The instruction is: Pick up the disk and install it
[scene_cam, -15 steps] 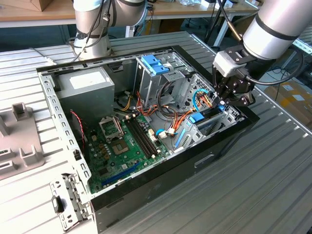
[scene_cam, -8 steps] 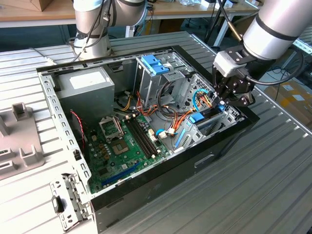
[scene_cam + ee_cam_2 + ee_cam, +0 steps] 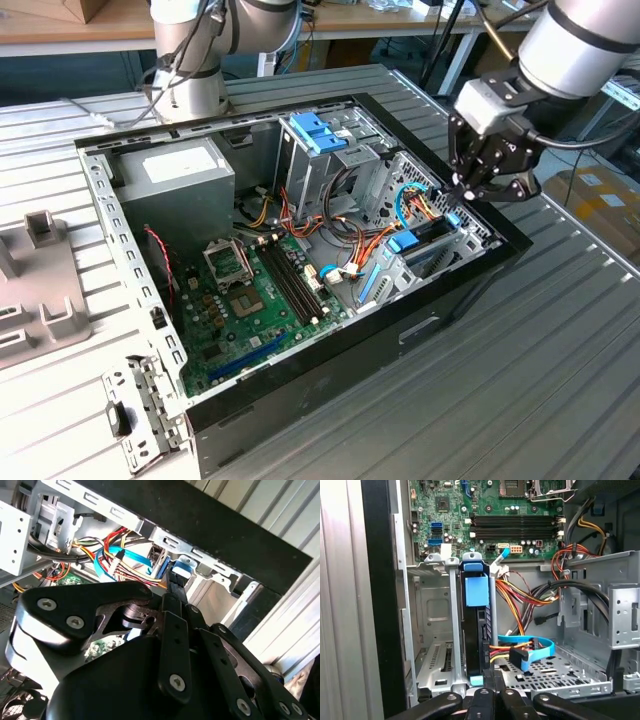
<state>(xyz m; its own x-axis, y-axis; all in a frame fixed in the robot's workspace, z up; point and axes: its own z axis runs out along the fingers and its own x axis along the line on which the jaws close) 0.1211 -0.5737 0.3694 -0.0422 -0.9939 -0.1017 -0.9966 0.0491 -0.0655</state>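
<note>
The disk (image 3: 479,630) stands on edge in the drive bay at the case's corner, a dark slab with blue rails and a blue tab (image 3: 476,587) at its far end. In the exterior view the disk (image 3: 428,236) sits low in the bay on that view's right. My gripper (image 3: 468,192) hangs just above the disk's near end. In the first wrist view my gripper (image 3: 492,680) has its fingers drawn together right at the disk's near blue end (image 3: 476,681). The second wrist view shows my fingers (image 3: 175,592) reaching to a blue end piece (image 3: 182,570). Whether they pinch it is hidden.
The open case (image 3: 480,270) lies on a ribbed metal table (image 3: 560,380). Orange and blue cables (image 3: 525,647) run beside the bay. A tall metal cage with a lighter blue latch (image 3: 318,132) stands behind. The motherboard (image 3: 255,300) fills part of the case floor. A second arm's base (image 3: 190,80) stands at the back.
</note>
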